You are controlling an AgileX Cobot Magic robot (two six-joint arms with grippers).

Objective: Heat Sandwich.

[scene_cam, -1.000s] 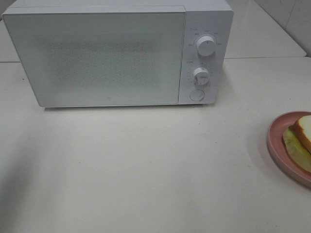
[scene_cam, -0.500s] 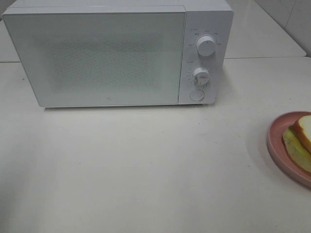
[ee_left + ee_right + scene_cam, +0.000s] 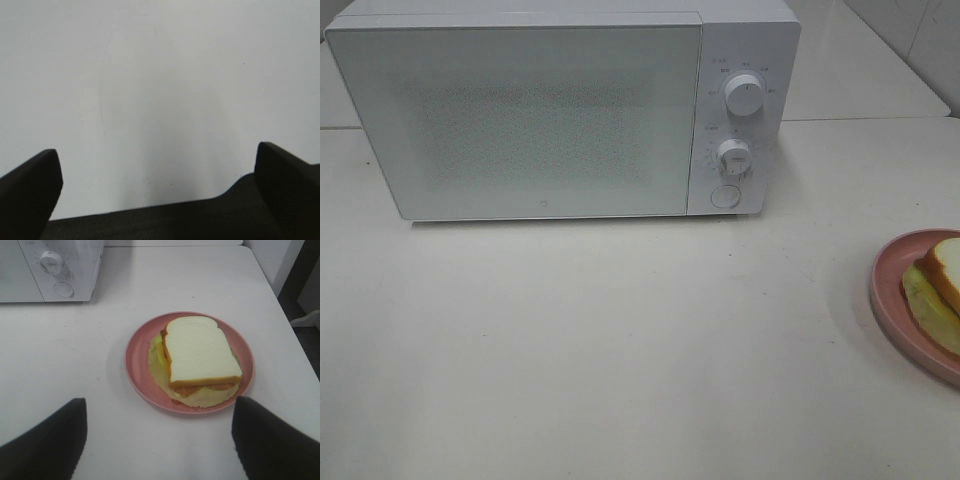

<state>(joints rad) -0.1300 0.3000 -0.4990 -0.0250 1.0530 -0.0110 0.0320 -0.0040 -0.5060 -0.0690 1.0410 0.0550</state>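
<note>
Left gripper (image 3: 159, 165) hangs over bare table (image 3: 620, 340), jaws wide apart, holding nothing. Microwave (image 3: 520, 120) door's shut, so prob. it opens first. Right gripper (image 3: 159, 440) jaws apart too, just by the sandwich (image 3: 200, 352) on its plate (image 3: 137, 370), far right.

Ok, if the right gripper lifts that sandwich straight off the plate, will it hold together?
Probably not well. The sandwich looks soft and stacked loosely, its filling sticking out past the bread, so layers may slide. A squeeze would likely dent it. Moving the pink plate seems safer.
</note>
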